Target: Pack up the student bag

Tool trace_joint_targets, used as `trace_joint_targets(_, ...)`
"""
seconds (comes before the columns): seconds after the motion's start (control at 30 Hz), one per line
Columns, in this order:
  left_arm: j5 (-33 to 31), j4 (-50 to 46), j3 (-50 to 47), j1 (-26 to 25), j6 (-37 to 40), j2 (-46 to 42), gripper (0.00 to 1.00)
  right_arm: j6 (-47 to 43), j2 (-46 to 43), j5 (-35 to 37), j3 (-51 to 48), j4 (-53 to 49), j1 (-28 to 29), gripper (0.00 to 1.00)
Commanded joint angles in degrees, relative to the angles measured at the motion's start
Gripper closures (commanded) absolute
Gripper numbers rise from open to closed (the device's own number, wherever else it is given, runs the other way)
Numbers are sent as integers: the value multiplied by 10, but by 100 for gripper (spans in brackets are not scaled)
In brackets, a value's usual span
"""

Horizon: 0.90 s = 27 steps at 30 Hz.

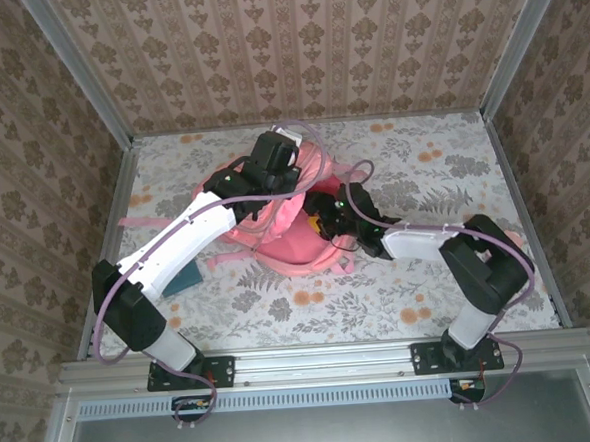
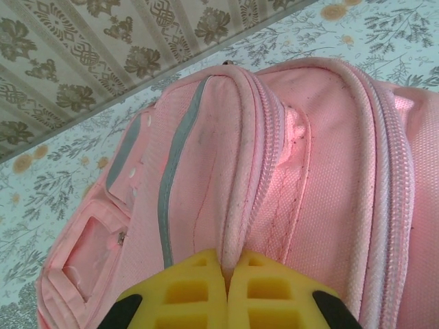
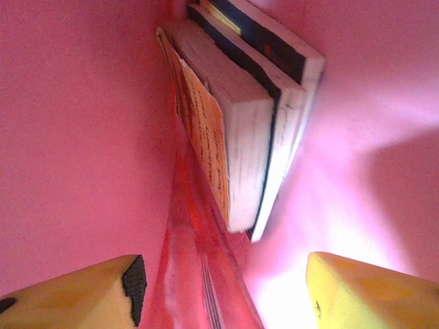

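**Two hands at the bag's mouth: hazards of the way out**

The left hand is closed, its yellow fingers pinching a raised seam ridge of the student bag beside a zip line. This grip appears to hold the opening up. The right hand is inside the pink interior, jaws apart with nothing between them. It points at several books stacked flat against the lining. Seen from above, the student bag lies mid-surface toward the back wall, and both arms converge on it over the floral surface. A teal item, whose nature cannot be told, lies partly under the left arm.

Probable hazards, as judged from this arrangement:

1. **Slip of the pinch.** The left hand grips only a narrow fold of fabric. If the fold slides free, the mouth is likely to sag onto the right hand.
2. **Snagging.** A spread finger leaving a soft, close pocket may catch the lining or the zip edge. That would drag the whole bag across the surface.
3. **Disturbed load.** The books lie unevenly, their edges not flush. A brush from the right hand, or a tilt of the bag, could slide them back toward the opening.
4. **Over-lifting.** A stronger pull by the left hand would tip the bag rather than widen it.
5. **Sweeping.** A low move of the left arm could push the teal item.
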Motion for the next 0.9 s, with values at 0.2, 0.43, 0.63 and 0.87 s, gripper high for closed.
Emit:
trace_joint_targets(0.2, 66, 90, 34, 9, -42, 64, 98, -40, -202, 14, -89, -110, -73, 35)
trace_joint_targets(0.43, 164, 118, 42, 6, -44, 104, 99, -78, -280, 4, -100, -191, -108, 40)
trace_joint_targets(0.63, 160, 112, 63, 8, -58, 124, 98, -112, -289, 40, -71, -279, -111, 61)
trace_joint_targets(0.87, 171, 83, 75, 26, -114, 121, 61, -209, -325, 92, -43, -397, -112, 52)
